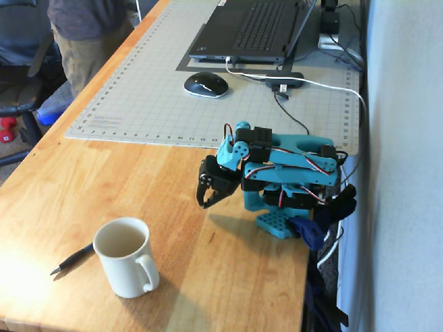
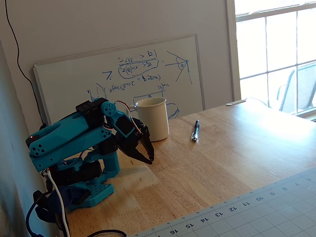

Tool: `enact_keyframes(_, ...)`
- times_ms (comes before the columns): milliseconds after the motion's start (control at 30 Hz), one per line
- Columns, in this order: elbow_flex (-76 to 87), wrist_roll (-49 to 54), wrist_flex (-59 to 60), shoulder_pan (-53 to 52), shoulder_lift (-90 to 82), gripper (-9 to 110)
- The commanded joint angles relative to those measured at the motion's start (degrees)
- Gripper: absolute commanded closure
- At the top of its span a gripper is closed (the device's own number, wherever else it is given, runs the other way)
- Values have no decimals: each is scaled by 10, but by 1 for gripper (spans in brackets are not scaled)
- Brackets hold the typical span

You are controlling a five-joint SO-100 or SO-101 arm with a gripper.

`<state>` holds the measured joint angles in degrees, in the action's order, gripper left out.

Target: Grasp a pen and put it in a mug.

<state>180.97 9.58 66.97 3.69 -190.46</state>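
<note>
Nearest the lens in a fixed view stands the mug, cream-white, upright on the wooden table, mouth open and showing nothing inside, loop handle turned toward the camera and to the right. Everything else is placed from that mug.

Largest is the table itself, light butcher-block wood. Beyond the mug, across the far half of the table, lies a grey cutting mat printed with a grid; on it sit a dark laptop and a black mouse, both well apart from the mug. A whiteboard with blue writing leans against the wall behind the mug in a fixed view.

Next is the arm, teal with black motors, folded low over its base at the table edge, up and to the right of the mug in a fixed view. Its claw hangs pointing downward just above the wood, near the mug but not touching it. In a fixed view the claw shows its two dark fingers parted only slightly, tips close together, with nothing held between them.

Smallest is the pen, dark with a silver tip, lying flat on the wood. It rests just beside the mug on the side away from the arm, apparently not touching it.
</note>
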Motion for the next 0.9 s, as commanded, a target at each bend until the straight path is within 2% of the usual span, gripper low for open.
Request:
enact_keyframes(0, -11, 4, 2, 3, -17, 101)
enact_keyframes(433, -11, 3, 2, -1, -17, 101)
enact_keyframes(600, -59, -4, 2, -4, 11, 101)
enact_keyframes(700, -111, -49, 2, -4, 71, 101)
enact_keyframes(867, -236, -185, 2, 2, 185, 101)
